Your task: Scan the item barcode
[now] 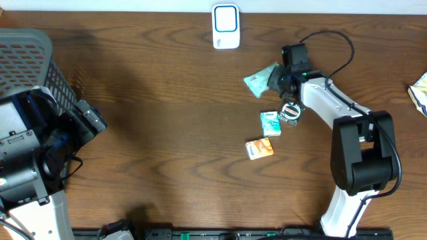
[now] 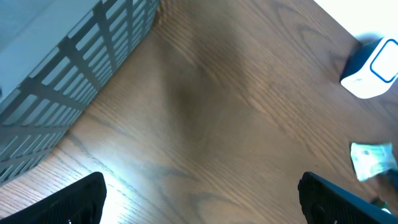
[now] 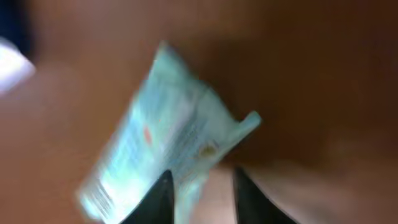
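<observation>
A pale green packet (image 1: 259, 81) lies at the tip of my right gripper (image 1: 275, 79), just below the white and blue scanner (image 1: 225, 27). In the right wrist view the packet (image 3: 168, 130) is blurred and tilted; its lower edge reaches in between the fingers beside the left one. My right gripper (image 3: 199, 190) stands narrowly open, with bare table showing against its right finger. My left gripper (image 2: 202, 193) is wide open over bare wood at the far left (image 1: 87, 121); its view also catches the scanner (image 2: 373, 65) and the packet (image 2: 371, 160).
A small teal packet (image 1: 269, 123), an orange packet (image 1: 259, 149) and a round dark item (image 1: 291, 112) lie to the left of the right arm. A grey basket (image 1: 27, 60) stands at the far left. A pale bag (image 1: 419, 92) lies at the right edge.
</observation>
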`<state>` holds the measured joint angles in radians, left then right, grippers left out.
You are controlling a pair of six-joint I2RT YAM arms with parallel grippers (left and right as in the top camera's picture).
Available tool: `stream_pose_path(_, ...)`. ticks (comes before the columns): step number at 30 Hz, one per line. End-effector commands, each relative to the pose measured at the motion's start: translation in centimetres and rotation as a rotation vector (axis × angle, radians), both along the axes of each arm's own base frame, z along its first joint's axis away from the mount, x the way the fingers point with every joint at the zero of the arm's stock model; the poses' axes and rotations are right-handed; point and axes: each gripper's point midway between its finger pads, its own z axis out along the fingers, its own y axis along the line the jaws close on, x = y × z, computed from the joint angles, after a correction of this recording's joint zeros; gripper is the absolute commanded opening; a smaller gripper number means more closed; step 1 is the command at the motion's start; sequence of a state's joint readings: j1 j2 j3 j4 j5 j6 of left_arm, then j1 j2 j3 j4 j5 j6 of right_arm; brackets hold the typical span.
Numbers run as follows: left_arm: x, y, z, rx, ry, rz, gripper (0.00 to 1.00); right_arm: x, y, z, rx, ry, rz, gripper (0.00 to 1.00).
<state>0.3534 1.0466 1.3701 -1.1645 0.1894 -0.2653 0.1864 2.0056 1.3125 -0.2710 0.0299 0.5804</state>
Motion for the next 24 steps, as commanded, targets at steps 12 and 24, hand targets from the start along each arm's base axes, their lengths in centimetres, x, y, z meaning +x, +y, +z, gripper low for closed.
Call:
stream_pose_path(12, 0.1, 0.0, 0.6, -0.002, -0.015, 0.001, 0.98, 2.2, 3.4, 2.5, 0.21, -0.126, 0.212, 0.35)
stream_pose_path(24, 0.1, 0.0, 0.6, -0.002, -0.015, 0.001, 0.98, -1.0, 1.0, -1.0, 0.098, 0.058, 0.08, 0.56)
